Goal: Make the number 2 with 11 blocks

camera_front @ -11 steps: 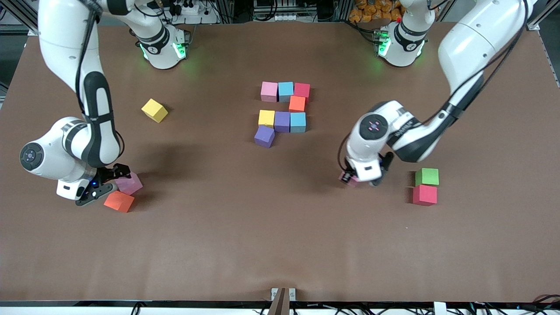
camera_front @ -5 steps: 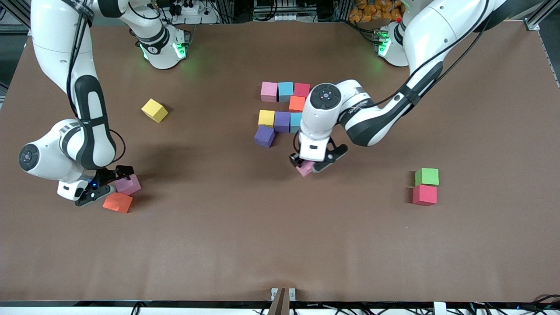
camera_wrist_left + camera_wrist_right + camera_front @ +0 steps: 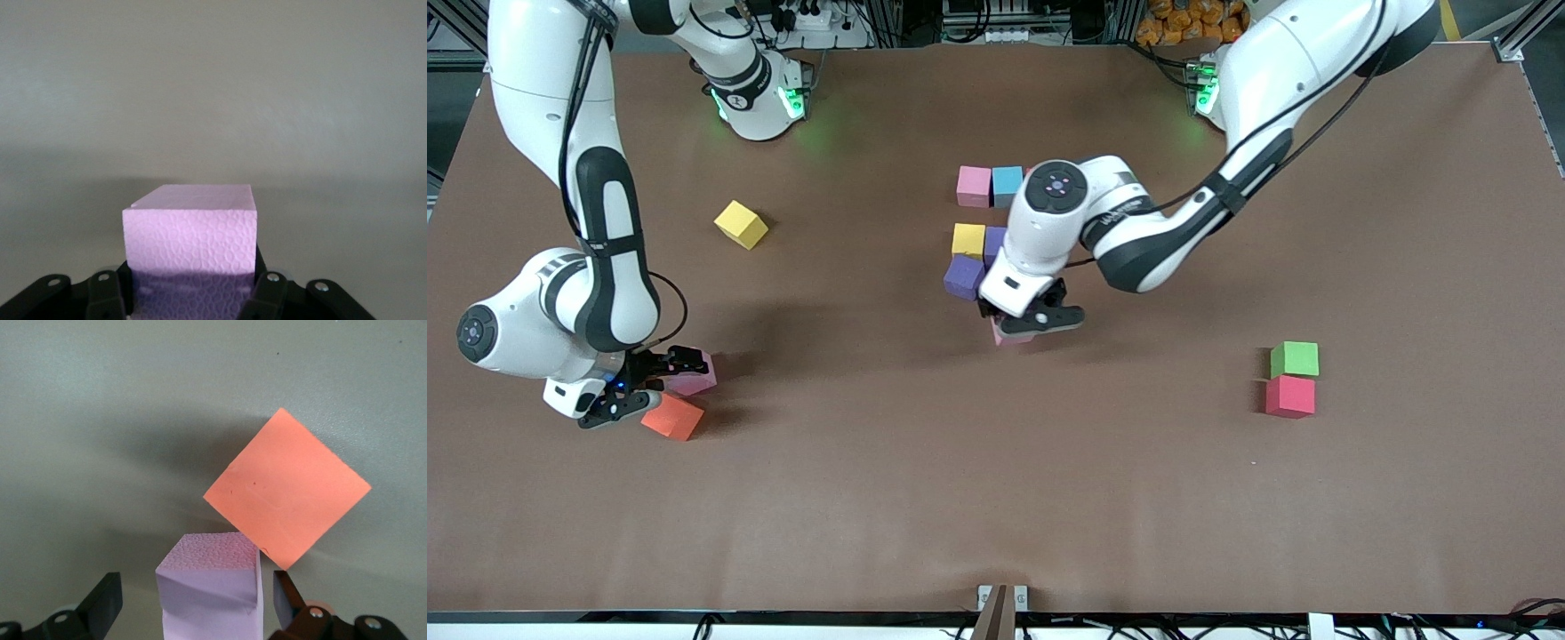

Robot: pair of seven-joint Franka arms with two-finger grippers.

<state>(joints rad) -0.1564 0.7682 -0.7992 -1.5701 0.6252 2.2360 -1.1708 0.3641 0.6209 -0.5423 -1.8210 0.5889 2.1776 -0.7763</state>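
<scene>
Left end effector carries a pink cube at the block cluster; right end effector straddles another pink cube.

The left end effector [image 3: 1021, 324] pinches a pink cube [image 3: 190, 243] between its fingers, held well above the brown surface [image 3: 996, 498] and near the purple cube [image 3: 964, 276], on the side nearer the front camera. That purple cube touches the yellow cube [image 3: 967, 239] of the cluster; farther from the camera than the yellow cube lie a pink cube [image 3: 974, 185] and a blue cube [image 3: 1008, 180] side by side, the arm covering the rest. The right end effector [image 3: 645, 384], fingers spread wide, sits around a second pink cube [image 3: 212, 587] toward the right arm's end of the surface, with an orange cube [image 3: 287, 488] touching that cube's corner. A lone yellow cube [image 3: 741, 223] lies apart, farther from the camera. Toward the left arm's end, a red cube [image 3: 1290, 396] touches a green cube [image 3: 1295, 358].
</scene>
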